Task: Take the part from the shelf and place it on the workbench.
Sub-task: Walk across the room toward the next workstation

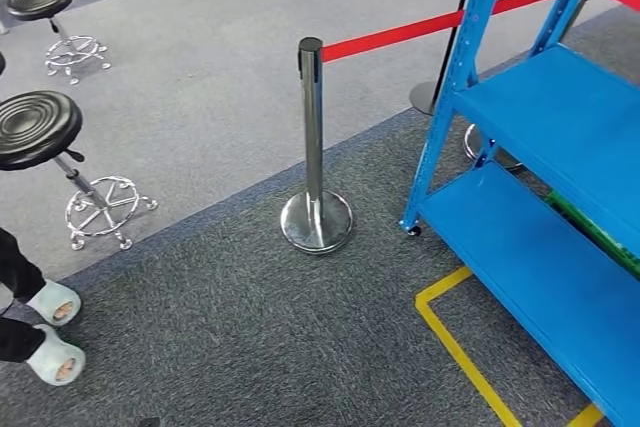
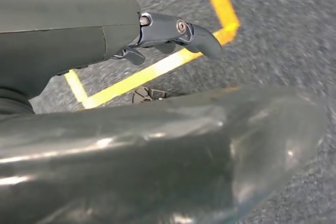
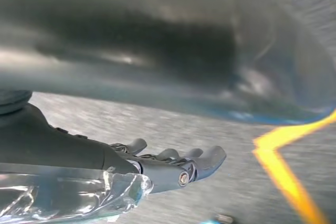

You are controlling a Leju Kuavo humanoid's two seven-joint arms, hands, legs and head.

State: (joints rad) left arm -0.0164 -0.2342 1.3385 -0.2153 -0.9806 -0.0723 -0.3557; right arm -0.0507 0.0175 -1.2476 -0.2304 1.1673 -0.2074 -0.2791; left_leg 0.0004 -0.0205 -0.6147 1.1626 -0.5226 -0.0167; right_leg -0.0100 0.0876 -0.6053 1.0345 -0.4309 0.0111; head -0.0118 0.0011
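**Blue shelf on my right, both hands hanging loose over the carpet**

I'm looking at the blue shelf (image 1: 562, 127) on the right side of the head view: two flat blue decks on slanted uprights, long axis running away from me toward the upper left. I can't make out the part on it; a green strip (image 1: 592, 232) peeks out between the decks, too little to identify.

Just left of the shelf stands a chrome stanchion (image 1: 313, 147), its red belt (image 1: 392, 35) running back past the shelf's uprights. Yellow floor tape (image 1: 453, 337) marks a corner below the shelf's lower deck. Dark grey carpet under the shelf, lighter grey beyond. Well left of the shelf are black stools (image 1: 38, 127) and a person's slippered feet (image 1: 53, 332).

Left hand (image 2: 174, 32): fingers stretched out, holding nothing, above the tape. Right hand (image 3: 174, 163): fingers extended and apart, empty, touching nothing.
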